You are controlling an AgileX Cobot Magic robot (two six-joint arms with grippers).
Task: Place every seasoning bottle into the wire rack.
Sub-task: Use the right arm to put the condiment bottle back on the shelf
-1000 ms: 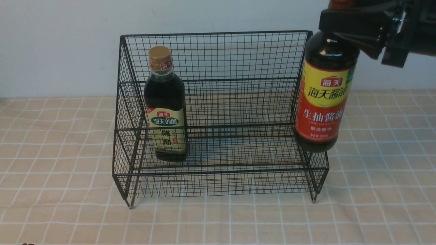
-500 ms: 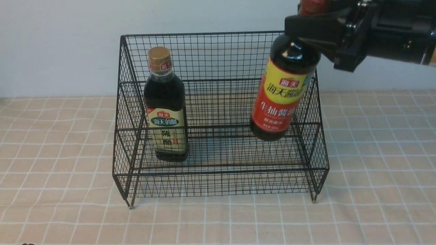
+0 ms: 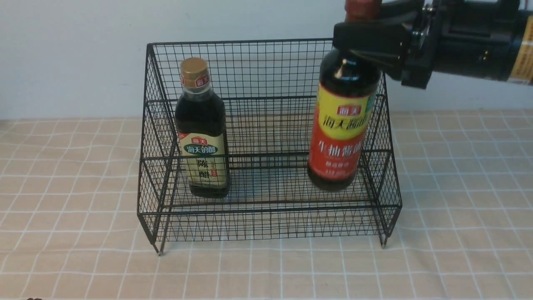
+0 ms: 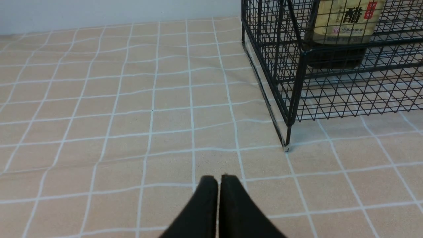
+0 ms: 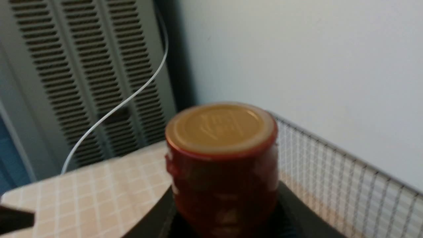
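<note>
Left gripper (image 4: 218,180) low over the tabletop (image 4: 132,99), corner of wire rack (image 4: 297,82) ahead.

Both black fingers pressed together, only a hairline seam between them, nothing held. Tabletop covered in beige cloth with a white grid, slightly rippled. Rack stands well apart from the gripper; one small foot (image 4: 286,147) rests on the cloth at the near corner. Inside the rack, behind the mesh, lower part of a bottle (image 4: 343,29): beige label with dark characters, dark base, standing upright on the wire shelf near that corner. Pale wall beyond the cloth.
</note>
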